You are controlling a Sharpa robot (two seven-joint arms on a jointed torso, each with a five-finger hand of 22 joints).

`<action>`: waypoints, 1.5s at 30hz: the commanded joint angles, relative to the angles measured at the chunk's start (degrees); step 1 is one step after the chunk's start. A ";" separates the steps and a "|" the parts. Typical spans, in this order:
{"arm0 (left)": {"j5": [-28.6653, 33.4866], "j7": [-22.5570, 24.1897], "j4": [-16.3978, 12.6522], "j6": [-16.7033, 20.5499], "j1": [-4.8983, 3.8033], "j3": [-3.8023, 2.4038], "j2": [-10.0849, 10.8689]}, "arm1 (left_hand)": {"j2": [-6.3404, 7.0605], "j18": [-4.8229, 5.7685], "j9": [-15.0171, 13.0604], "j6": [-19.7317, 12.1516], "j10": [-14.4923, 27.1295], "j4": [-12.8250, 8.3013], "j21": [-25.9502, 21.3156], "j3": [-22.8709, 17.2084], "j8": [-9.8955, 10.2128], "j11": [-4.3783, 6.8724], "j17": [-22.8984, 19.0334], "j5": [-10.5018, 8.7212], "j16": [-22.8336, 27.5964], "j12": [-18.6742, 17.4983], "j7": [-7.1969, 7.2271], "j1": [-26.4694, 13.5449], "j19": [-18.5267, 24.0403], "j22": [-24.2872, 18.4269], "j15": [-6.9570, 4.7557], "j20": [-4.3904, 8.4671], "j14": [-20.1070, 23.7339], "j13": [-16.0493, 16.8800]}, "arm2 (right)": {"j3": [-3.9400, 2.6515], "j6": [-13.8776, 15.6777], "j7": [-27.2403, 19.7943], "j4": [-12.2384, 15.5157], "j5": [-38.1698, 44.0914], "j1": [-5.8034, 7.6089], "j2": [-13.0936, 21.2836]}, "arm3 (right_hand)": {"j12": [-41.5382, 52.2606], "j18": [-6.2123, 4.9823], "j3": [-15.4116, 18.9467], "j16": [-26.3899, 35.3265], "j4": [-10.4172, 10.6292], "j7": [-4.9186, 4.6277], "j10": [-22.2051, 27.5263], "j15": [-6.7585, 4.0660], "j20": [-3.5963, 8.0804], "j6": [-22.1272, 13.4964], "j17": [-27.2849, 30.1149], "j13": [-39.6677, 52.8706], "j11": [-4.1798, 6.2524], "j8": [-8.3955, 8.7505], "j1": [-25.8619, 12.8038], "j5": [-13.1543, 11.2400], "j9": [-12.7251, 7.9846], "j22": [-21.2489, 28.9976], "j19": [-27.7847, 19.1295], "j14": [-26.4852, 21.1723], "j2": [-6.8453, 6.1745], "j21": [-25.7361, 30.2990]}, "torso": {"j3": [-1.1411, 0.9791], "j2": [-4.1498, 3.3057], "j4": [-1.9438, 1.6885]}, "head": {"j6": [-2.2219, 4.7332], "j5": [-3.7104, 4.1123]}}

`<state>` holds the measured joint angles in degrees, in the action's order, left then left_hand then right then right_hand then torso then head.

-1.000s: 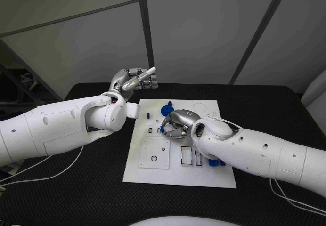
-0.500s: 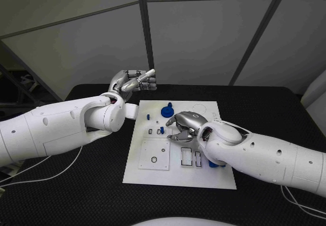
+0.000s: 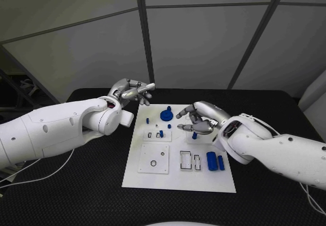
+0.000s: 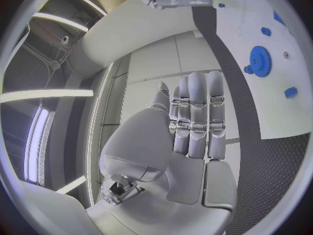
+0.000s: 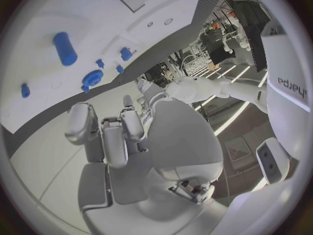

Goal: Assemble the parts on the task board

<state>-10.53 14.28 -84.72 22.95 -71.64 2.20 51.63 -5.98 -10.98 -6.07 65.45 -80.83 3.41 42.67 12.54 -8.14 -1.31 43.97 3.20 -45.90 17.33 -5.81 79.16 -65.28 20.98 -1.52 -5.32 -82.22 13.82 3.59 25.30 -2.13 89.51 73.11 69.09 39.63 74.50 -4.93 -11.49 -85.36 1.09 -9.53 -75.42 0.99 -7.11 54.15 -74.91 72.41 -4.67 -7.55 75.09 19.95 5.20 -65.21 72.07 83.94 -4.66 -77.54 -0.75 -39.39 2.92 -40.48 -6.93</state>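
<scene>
Two hands up over the black desk (image 3: 81, 188), neither holding anything. Left hand (image 3: 133, 90) raised beside the far left corner of the task board (image 3: 178, 179); left wrist view shows its fingers (image 4: 195, 115) straight and side by side, palm bare. Right hand (image 3: 198, 118) hangs above the board's far right part, fingers loosely curled and apart. White board lies mid-desk. On it: blue gear-like part (image 3: 166, 113) at the far end, one small blue peg (image 3: 161, 133) in the left block, one blue peg (image 3: 194, 135) just under the right hand, two blue cylinders (image 3: 215, 162) side by side near the right edge.
</scene>
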 commanded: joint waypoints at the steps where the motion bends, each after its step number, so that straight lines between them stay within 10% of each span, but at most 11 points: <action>1: -15.46 -14.74 0.60 -10.52 -0.28 -0.06 -0.13 | -0.05 3.03 -1.96 0.15 1.00 1.11 14.74 -0.52 -1.33 0.89 18.78 -0.06 -19.79 6.12 1.52 -2.01 -6.17 16.15 -1.14 1.47 -1.55 6.20 | -0.73 -4.15 -6.52 1.17 -16.84 0.95 2.43 | -2.02 -1.07 -0.40 2.24 -0.15 0.31 1.34 -0.81 0.42 1.17 -2.42 -2.06 0.42 -0.59 0.55 0.22 0.06 3.79 -2.49 2.41 0.21 2.47 | -0.01 0.57 0.04 | 0.05 0.00; 3: -19.84 -19.18 1.08 -13.99 -0.59 -0.07 -0.43 | -0.32 5.40 -3.33 -0.90 3.70 2.17 27.58 -0.78 -1.95 0.98 31.75 -0.21 -32.14 9.34 0.14 -3.63 -12.03 34.86 -1.29 2.04 -4.60 10.05 | -1.17 -5.88 -7.21 1.38 -21.61 1.62 4.27 | -5.42 -2.05 -0.74 5.15 -0.07 0.54 3.54 -1.13 0.74 1.67 1.56 -5.53 0.77 -0.58 0.54 0.10 -0.03 9.15 -5.99 1.29 0.30 6.07 | -0.01 0.85 0.07 | 0.03 0.02; 5: -23.56 -23.70 1.80 -17.92 -1.12 -0.08 -1.00 | -0.41 6.64 -4.26 -2.20 5.90 2.76 33.44 -0.99 -2.30 0.55 35.02 -0.38 -35.14 11.16 0.10 -4.38 -15.66 43.68 -1.22 2.18 -5.38 12.40 | -1.51 -6.99 -7.77 1.15 -26.05 2.18 5.96 | -12.03 -3.62 -1.28 11.01 -0.02 0.83 7.52 -1.39 1.00 2.35 8.93 -12.04 0.99 -0.63 0.59 -0.52 -0.08 17.76 -11.83 -1.24 0.26 12.13 | -0.03 1.17 0.06 | -0.10 -0.08; 7: -27.49 -28.28 2.50 -21.48 -1.73 -0.08 -1.68 | -0.73 6.68 -5.26 -3.23 7.55 3.16 34.12 -1.38 -2.85 0.20 35.55 -0.23 -35.61 13.12 0.00 -4.77 -16.13 44.40 -1.21 2.16 -5.30 14.69 | -1.77 -7.77 -8.23 0.63 -30.04 2.57 7.46 | -26.35 -5.83 -2.60 22.63 0.24 1.08 13.97 -1.58 1.24 3.23 21.65 -25.57 1.66 -0.52 0.64 -0.87 -0.17 30.41 -20.79 -6.50 0.53 22.01 | -0.03 1.37 0.01 | -0.10 -0.04; 9: -30.66 -32.59 3.13 -24.63 -2.32 -0.08 -2.37 | -1.15 6.59 -6.86 -4.13 9.35 3.68 34.27 -1.62 -4.04 0.08 35.87 -0.44 -35.88 16.22 0.35 -5.15 -16.50 44.42 -1.29 2.26 -5.17 17.94 | -1.95 -8.09 -8.66 -0.18 -33.21 2.82 8.57 | -34.62 -5.56 -3.94 36.24 0.30 1.49 14.66 -1.55 1.10 4.18 35.09 -32.31 1.77 -0.45 0.79 -1.03 -0.20 32.31 -21.73 -11.77 0.13 25.33 | -0.04 1.53 -0.02 | -0.19 0.08; 12: -33.36 -36.28 3.84 -26.82 -2.76 -0.08 -3.28 | -1.04 6.95 -7.86 -4.38 9.39 4.64 35.34 -1.11 -4.98 0.27 35.97 -0.25 -35.94 18.81 0.23 -6.50 -17.27 46.36 -1.33 2.29 -5.12 20.28 | -2.07 -7.89 -9.07 -1.28 -35.53 3.01 9.36 | -44.92 -5.25 -6.11 47.13 0.53 1.45 12.00 -1.07 0.28 4.74 40.49 -41.06 0.97 0.23 0.67 -1.19 -0.44 35.63 -23.45 -14.84 -1.24 31.07 | -0.05 1.84 0.02 | -0.33 0.13; 16: -37.91 -41.89 5.27 -29.08 -3.28 -0.04 -5.74 | -0.31 8.01 -11.71 -4.08 3.92 7.55 38.94 1.05 -9.35 1.07 36.05 -0.18 -35.92 41.07 1.44 -10.27 -19.39 52.79 -1.96 2.80 -5.02 42.07 | -2.18 -7.12 -9.76 -3.22 -37.53 3.23 9.97 | -54.19 -5.20 -8.34 58.18 0.80 0.45 9.82 0.73 -1.25 5.07 45.58 -49.32 0.01 1.16 0.59 -1.20 -0.69 39.47 -25.08 -16.58 -2.03 37.59 | -0.02 2.17 -0.06 | -0.69 0.48; 20: -40.45 -45.05 6.15 -29.84 -3.67 0.04 -7.75 | -0.39 8.49 -17.00 -5.62 2.04 9.80 40.59 2.91 -14.33 1.74 36.15 -0.20 -35.89 52.20 2.32 -11.68 -20.10 55.71 -2.69 3.40 -5.03 53.31 | -2.22 -6.16 -10.07 -4.26 -37.09 3.31 9.97 | -61.46 -5.54 -9.07 67.00 0.47 0.50 6.41 1.19 -2.09 5.78 49.67 -56.61 -0.39 2.06 0.57 -1.03 -0.77 42.67 -22.99 -13.20 -2.57 42.52 | 0.01 2.41 -0.13 | -0.93 0.51; 45: -43.94 -48.78 9.69 -34.05 -5.06 3.18 -13.72 | 0.75 8.67 -22.67 -10.38 3.68 11.69 41.25 4.99 -17.52 1.54 36.24 -0.27 -35.79 53.15 1.80 -12.14 -20.25 57.01 -2.40 3.25 -5.06 54.50 | -2.22 -2.58 -10.54 -7.48 -34.90 3.35 8.23 | -70.82 -5.50 -9.67 81.88 -0.67 -0.73 5.82 4.34 -4.99 4.84 58.38 -67.30 -2.24 3.65 -0.07 -0.30 -0.87 50.90 -22.78 -16.16 -3.00 55.98 | 0.00 2.23 -0.02 | -2.20 0.24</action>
<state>-53.30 -33.65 -75.16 -8.97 -76.57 5.37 38.06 -5.44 -3.38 -28.70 55.37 -77.49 15.19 83.56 17.70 -25.62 0.28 74.94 2.86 -81.66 70.66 -3.99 66.95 -84.15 74.94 -3.70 -2.17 -84.06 68.37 1.42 21.58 -11.75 82.04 38.07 72.32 47.93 3.96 -10.26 -21.20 -3.75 0.84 -10.05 -69.71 5.52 -11.76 59.13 -16.66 5.19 -6.57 -4.26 75.23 19.27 4.39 -14.46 49.35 68.16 -7.08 -21.82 -0.75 -37.16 2.85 -42.54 -6.65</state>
